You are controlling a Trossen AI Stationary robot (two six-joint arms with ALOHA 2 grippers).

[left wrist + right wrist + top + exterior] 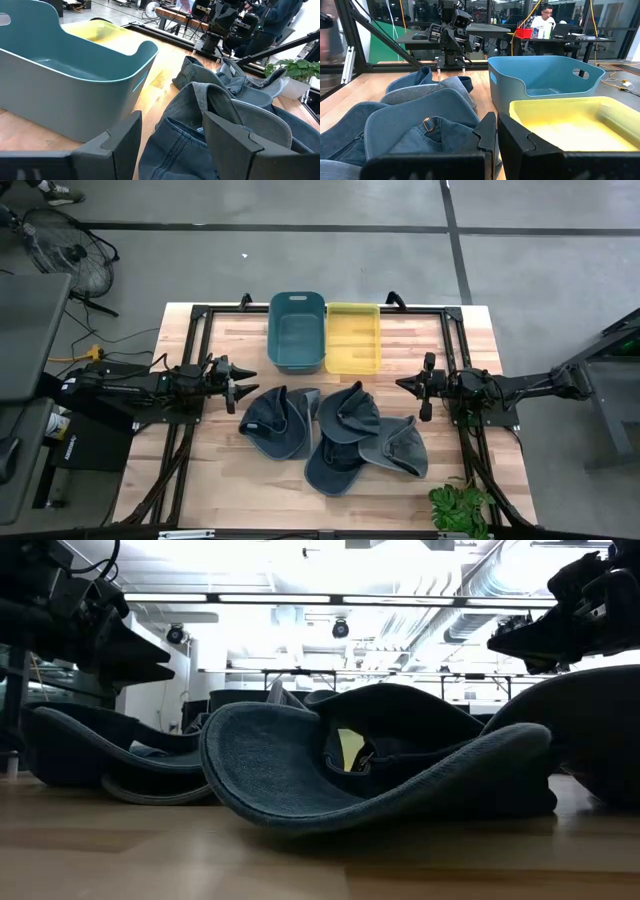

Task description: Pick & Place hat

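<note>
Several blue denim hats lie in a loose pile mid-table: two on the left (278, 423), one at the far middle (348, 412), one at the near edge (335, 465) and one on the right (397, 446). They overlap one another and rest on the wood. My left gripper (243, 387) hovers open just left of the pile, its fingers (125, 142) apart over the left hats (200, 125). My right gripper (405, 384) hovers shut just right of the pile (496, 137), touching nothing.
A teal bin (297, 332) and a yellow bin (353, 338) stand side by side at the table's far edge. A small green plant (460, 505) sits at the near right corner. Black frame rails (190, 350) run along both sides. A person (545, 20) sits beyond the table.
</note>
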